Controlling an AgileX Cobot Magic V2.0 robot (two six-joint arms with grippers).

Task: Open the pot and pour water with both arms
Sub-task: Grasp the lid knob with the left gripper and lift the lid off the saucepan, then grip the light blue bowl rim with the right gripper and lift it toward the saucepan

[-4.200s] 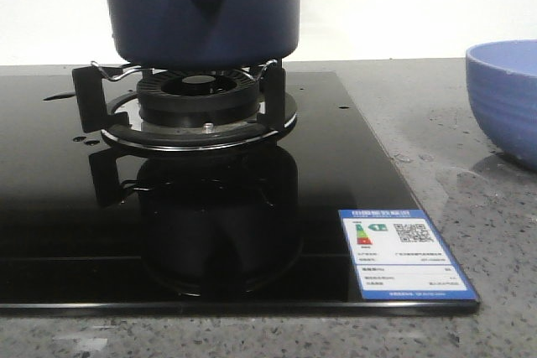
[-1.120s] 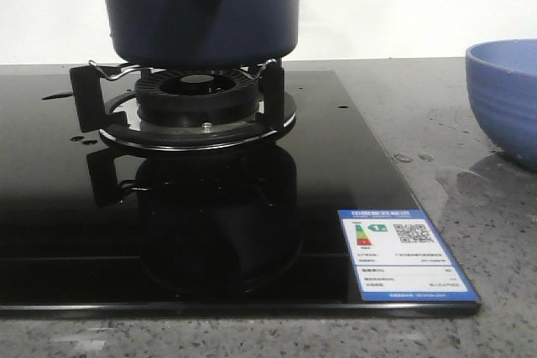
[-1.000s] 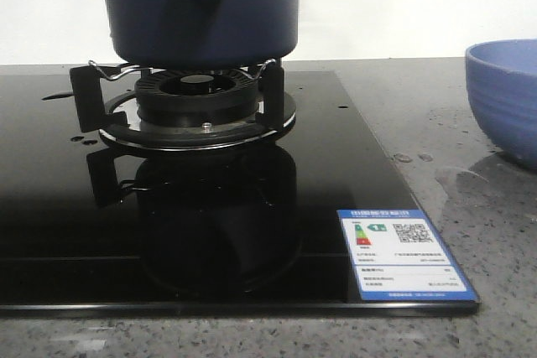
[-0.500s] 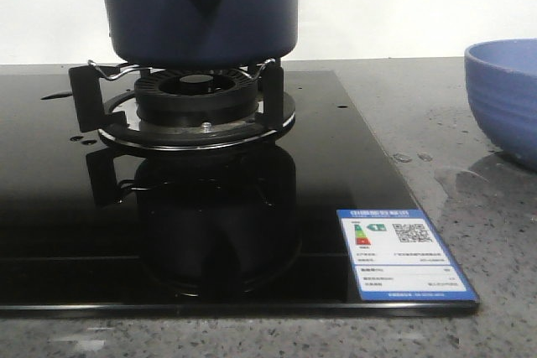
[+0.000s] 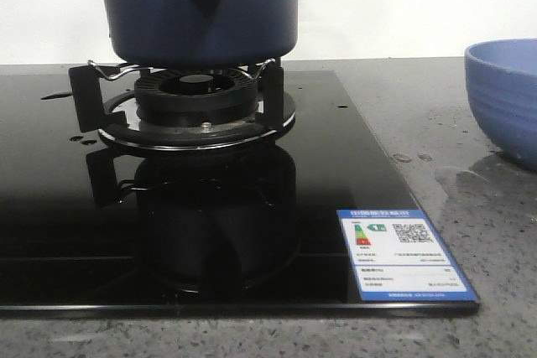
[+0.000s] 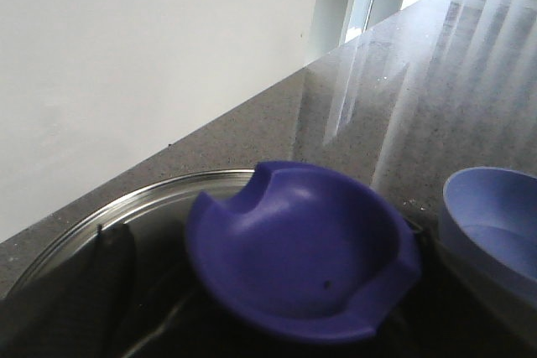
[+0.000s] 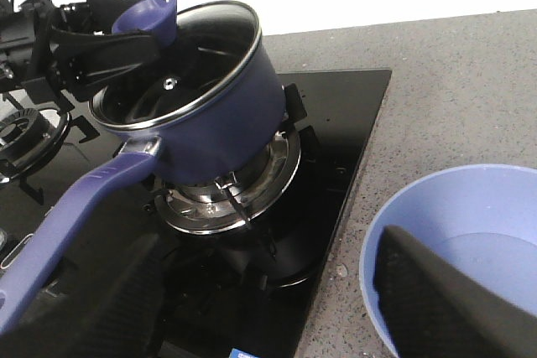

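Looking at a big navy pot (image 5: 197, 6) parked on the burner (image 5: 197, 98) of the black hob, with a periwinkle bowl (image 5: 503, 98) well off to the right.
Probably heavy and sloshy if filled; stiff matte walls, so best taken by the long handle (image 7: 67, 215), nearest the right gripper (image 7: 260, 291), fingers spread and empty. Then the steel-rimmed glass lid (image 7: 210, 35), lying flat on the pot; fragile, with its smooth blue knob (image 6: 294, 241) between the left gripper's open fingers.

Even bright light, white wall (image 5: 403, 6) near blown out. Glossy hob (image 5: 50, 207) mirrors burner (image 5: 197, 111). Window glare streaks counter (image 6: 419, 81) beyond left jaws. Left wrist view soft; knob (image 6: 298, 249) blurred.
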